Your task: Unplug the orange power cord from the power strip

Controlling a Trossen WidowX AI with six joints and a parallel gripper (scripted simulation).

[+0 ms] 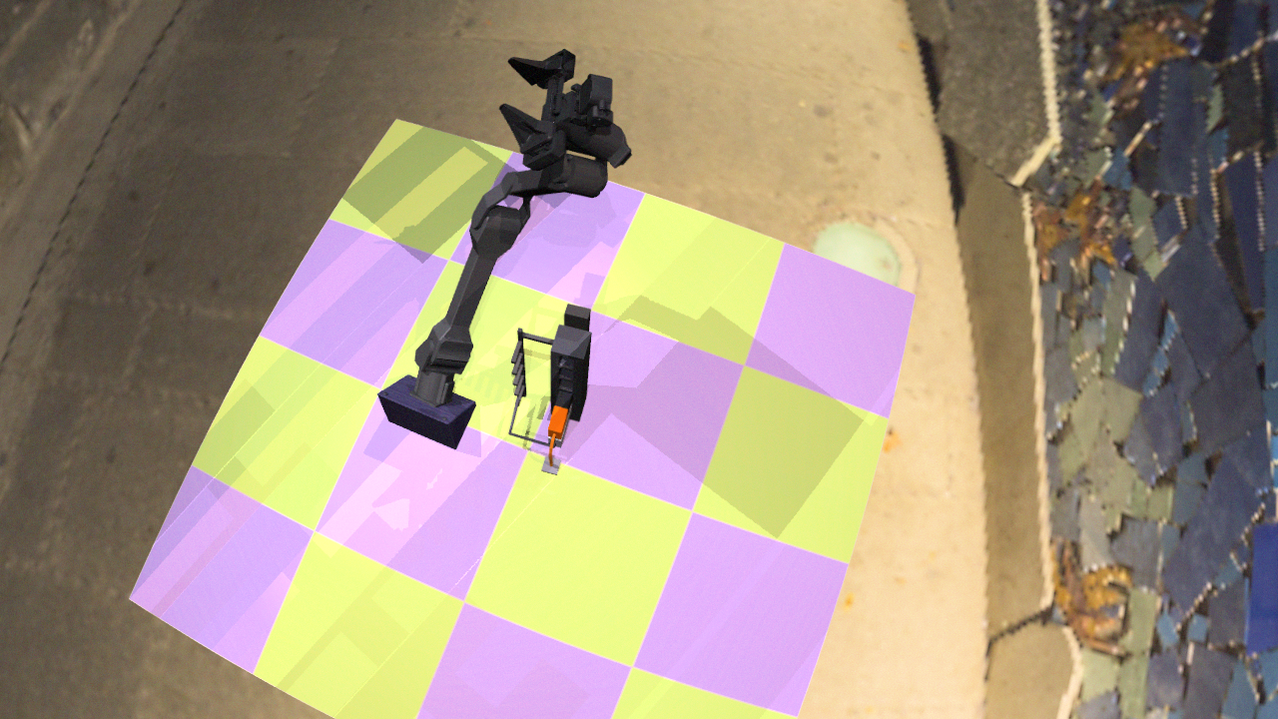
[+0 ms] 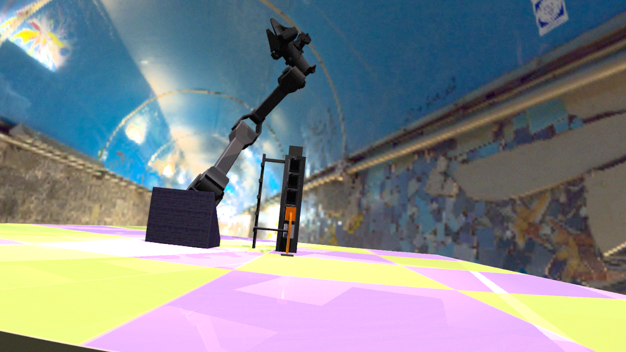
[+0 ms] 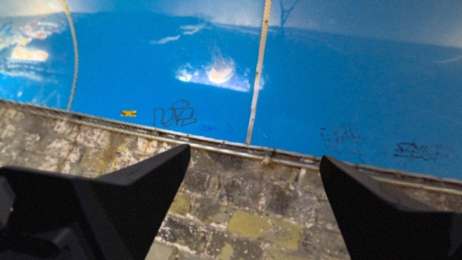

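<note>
The black power strip [image 1: 571,342] [image 2: 299,188] stands on end beside the arm, with its sockets stacked in a column. The orange plug [image 1: 558,421] [image 2: 290,213] sits at a low socket, below several open ones, and looks seated; its exact depth cannot be told. The orange cord [image 1: 552,449] [image 2: 288,240] runs down from it to a small grey plate [image 1: 550,467] [image 2: 287,255] at the foot. My gripper [image 1: 505,84] [image 2: 269,25] [image 3: 254,156] is open and empty, high above and well away from the strip, pointing away from it. The wrist view shows neither plug nor strip.
A thin dark frame [image 1: 511,419] [image 2: 258,196] stands on the arm's side of the strip, joined to it by bars. The arm's dark base block [image 1: 424,418] [image 2: 181,218] is left of it. The checkered table top [image 1: 571,554] [image 2: 306,301] lies beneath.
</note>
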